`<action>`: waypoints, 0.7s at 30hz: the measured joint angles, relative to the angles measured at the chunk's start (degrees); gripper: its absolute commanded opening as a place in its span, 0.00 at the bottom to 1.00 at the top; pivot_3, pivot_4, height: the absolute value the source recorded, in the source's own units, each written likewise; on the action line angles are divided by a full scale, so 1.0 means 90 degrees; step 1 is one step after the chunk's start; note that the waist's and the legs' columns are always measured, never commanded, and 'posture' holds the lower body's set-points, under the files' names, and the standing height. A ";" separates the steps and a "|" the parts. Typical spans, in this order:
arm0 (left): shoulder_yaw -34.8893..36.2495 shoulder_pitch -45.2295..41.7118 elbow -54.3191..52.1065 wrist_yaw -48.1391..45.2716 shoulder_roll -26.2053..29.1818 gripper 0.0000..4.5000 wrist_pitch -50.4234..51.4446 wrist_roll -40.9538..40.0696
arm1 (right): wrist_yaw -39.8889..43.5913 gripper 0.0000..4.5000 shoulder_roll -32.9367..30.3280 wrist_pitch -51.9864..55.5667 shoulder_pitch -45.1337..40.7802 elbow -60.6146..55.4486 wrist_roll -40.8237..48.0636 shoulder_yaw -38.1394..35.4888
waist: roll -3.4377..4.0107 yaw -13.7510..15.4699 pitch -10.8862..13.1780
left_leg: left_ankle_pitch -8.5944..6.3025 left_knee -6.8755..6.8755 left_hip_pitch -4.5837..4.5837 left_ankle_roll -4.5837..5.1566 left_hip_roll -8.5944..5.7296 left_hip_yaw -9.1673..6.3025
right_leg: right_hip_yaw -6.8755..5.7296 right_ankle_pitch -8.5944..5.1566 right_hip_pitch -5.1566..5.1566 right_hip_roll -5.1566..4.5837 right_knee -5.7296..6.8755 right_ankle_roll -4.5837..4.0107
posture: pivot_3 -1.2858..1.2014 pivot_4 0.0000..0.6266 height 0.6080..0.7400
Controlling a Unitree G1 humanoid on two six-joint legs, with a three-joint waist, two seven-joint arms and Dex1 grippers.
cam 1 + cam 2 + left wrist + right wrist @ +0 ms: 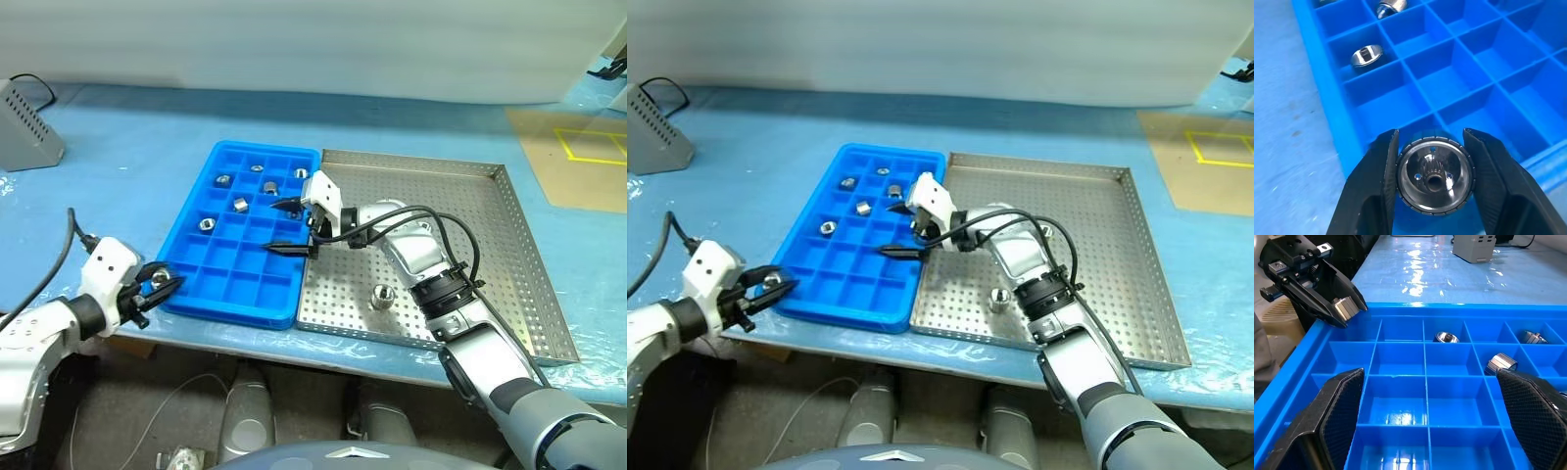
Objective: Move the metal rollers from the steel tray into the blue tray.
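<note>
In the left eye view, the left gripper (162,285) sits at the near left corner of the blue tray (191,279), just outside its rim, pinching a metal roller (157,283). The right gripper (290,227) reaches over the blue tray's right side with its fingers spread wide and nothing between them. One roller (382,296) stands on the perforated floor of the steel tray (509,245), near its front rim; several others lie in compartments of the blue tray. A grey box (24,125) rests on the blue-covered bench (127,147) at the far left, and yellow tape lines (588,147) mark the brown patch at the far right.

The right eye view gives the same layout; no writing, brand or label can be read on either tray or on the box.

In the left wrist view, the black fingers (1371,186) clamp the roller by its ribbed sides, its centre hole facing the camera, with empty compartments just beyond. To do the step well, the left gripper probably ought to move inward past the tray's wall until the roller hangs squarely above one empty cell, then come low before letting go, so the roller does not bounce onto a divider.

In the right wrist view, the spread fingers (1342,406) frame empty cells, and the left gripper with its roller shows at the tray's corner; no text is legible here either
</note>
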 measured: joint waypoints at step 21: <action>-0.0112 -0.0111 0.0390 0.0215 0.0311 0.82 -0.0229 -0.0158 | -0.0171 1.00 -0.0097 -0.0058 0.0161 -0.0015 -0.0141 -0.0012 | 0.0001 -0.0040 -0.0001 | 0.0005 -0.0002 0.0008 -0.0008 0.0000 0.0001 | 0.0004 -0.0002 -0.0006 0.0004 0.0009 -0.0004 | 0.61 0.24 1.00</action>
